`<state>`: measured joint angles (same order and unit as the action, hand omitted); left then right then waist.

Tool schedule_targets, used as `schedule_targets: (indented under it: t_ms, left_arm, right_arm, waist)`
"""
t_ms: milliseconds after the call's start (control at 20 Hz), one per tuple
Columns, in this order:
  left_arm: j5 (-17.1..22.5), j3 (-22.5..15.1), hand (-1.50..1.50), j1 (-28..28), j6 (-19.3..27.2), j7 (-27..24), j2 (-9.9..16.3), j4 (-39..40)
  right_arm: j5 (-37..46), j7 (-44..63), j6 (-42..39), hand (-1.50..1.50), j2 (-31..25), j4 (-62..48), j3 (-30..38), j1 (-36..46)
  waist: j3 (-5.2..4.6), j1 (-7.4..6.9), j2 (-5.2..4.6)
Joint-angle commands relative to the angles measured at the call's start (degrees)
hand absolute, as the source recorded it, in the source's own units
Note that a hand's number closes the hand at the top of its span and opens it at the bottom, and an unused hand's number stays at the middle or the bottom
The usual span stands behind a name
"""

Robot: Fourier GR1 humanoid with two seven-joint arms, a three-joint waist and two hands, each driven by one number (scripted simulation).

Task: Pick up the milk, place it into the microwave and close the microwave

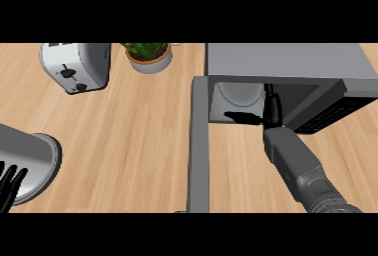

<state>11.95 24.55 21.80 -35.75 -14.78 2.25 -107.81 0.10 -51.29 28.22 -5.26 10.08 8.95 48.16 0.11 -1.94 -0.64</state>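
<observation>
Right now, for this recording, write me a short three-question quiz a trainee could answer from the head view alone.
1. True or false: the microwave has its door shut.
2. Multiple choice: where does the right hand show? A) over the toaster B) reaching into the microwave's opening C) on the potted plant
3. Fill in: the left hand shows at the view's lower ____ edge, fingers up, beside a grey round object.

Key
1. False: the door stands swung open toward the viewer.
2. B. The milk itself cannot be made out there.
3. left.
</observation>
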Motion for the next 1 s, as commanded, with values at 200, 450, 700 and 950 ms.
schedule_targets:
  t_ms: [200,450,700,950]
  left_arm:
    - [2.6,-4.8,-1.5,3.8,-6.8,1.1,-0.9,-1.6]
    - [-0.4,-7.9,-1.5,1.8,-6.2,1.8,-2.2,-1.1]
    - [-0.5,-13.3,-1.5,1.9,-6.3,6.4,-2.2,-6.6]
    - [-5.3,-17.3,1.5,-1.0,-4.9,6.5,-2.2,-5.8]
  right_arm:
    - [-2.1,-3.8,-14.0,-1.5,3.0,4.0,0.0,-6.7]
    - [-3.2,-8.1,-23.2,-1.5,3.3,9.4,-2.1,-15.6]
    - [-3.4,-7.0,-22.7,-1.5,5.2,19.3,-6.8,-24.9]
    - [-6.8,-3.3,-23.6,-1.5,5.2,33.3,-9.9,-35.7]
  waist:
    - [-0.08,1.56,0.75]
    - [-0.15,2.98,1.08]
    - [-0.18,3.65,1.44]
    - [-0.21,4.14,1.43]
